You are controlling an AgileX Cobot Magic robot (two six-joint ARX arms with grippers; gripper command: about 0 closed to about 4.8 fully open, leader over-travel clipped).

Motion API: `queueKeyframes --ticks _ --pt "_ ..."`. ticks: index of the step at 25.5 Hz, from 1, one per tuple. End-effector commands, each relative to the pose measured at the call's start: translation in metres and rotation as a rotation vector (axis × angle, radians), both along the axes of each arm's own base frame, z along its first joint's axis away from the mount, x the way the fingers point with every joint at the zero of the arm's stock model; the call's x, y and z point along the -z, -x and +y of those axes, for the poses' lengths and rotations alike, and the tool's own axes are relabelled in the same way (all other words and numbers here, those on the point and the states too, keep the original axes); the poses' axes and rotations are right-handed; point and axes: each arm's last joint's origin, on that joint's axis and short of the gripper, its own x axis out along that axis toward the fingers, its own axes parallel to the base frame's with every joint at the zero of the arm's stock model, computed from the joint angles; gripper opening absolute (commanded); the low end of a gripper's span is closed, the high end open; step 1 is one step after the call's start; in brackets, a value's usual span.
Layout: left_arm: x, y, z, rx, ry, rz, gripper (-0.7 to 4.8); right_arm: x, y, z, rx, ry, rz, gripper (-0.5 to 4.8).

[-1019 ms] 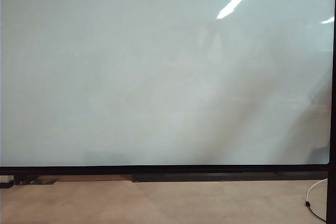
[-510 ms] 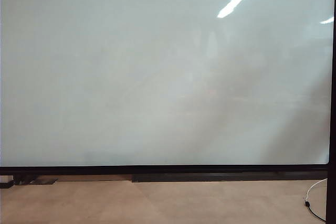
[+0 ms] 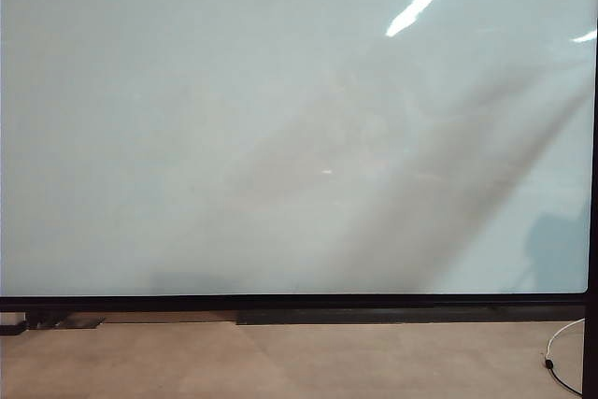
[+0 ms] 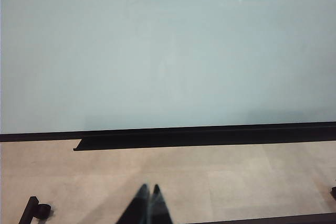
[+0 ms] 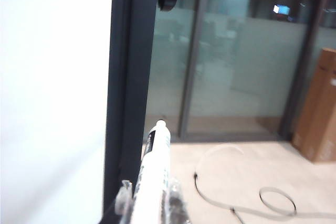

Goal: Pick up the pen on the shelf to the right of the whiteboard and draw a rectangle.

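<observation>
While left claw (image 4: 149, 195) seems shut, right claw (image 5: 149, 203) grips pen (image 5: 155, 171).

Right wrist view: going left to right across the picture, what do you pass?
whiteboard → its black frame → pen held in the right gripper → cable on the floor → brown box.

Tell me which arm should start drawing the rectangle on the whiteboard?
Right. The right gripper is shut on the pen, beside the whiteboard frame's edge. The left gripper is shut, holds nothing, low near the floor. The whiteboard shows no line yet.
</observation>
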Motion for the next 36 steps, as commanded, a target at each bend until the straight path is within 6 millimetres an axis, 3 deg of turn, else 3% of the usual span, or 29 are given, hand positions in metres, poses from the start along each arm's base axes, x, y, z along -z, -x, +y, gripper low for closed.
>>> queueKeyframes --ticks 1,4,11,14,17,20,28,36 --pt "-0.002 0.0 0.0 0.003 -0.001 -0.012 -0.05 -0.015 0.025 0.035 -0.068 -0.001 0.034 -0.06" --pt "-0.002 0.0 0.0 0.003 -0.001 -0.012 -0.05 -0.029 0.049 0.072 -0.224 0.006 -0.011 -0.06" --pt "-0.002 0.0 0.0 0.003 -0.001 -0.011 -0.05 -0.03 0.056 0.119 -0.524 -0.044 -0.042 -0.06" --pt "-0.002 0.0 0.0 0.003 -0.001 -0.012 -0.05 -0.026 0.052 0.14 -0.626 -0.051 -0.039 -0.06" --pt "-0.002 0.0 0.0 0.003 0.0 -0.013 -0.05 -0.018 0.034 0.178 -0.81 0.017 -0.024 -0.06" --pt "-0.002 0.0 0.0 0.003 -0.001 -0.012 -0.05 -0.017 0.017 0.197 -0.882 0.105 -0.003 -0.06" --pt "-0.002 0.0 0.0 0.003 -0.001 -0.013 -0.05 -0.027 -0.011 0.235 -0.953 0.251 -0.021 -0.06" --pt "-0.002 0.0 0.0 0.003 -0.001 -0.012 -0.05 -0.035 -0.017 0.241 -0.844 0.347 -0.008 -0.06"
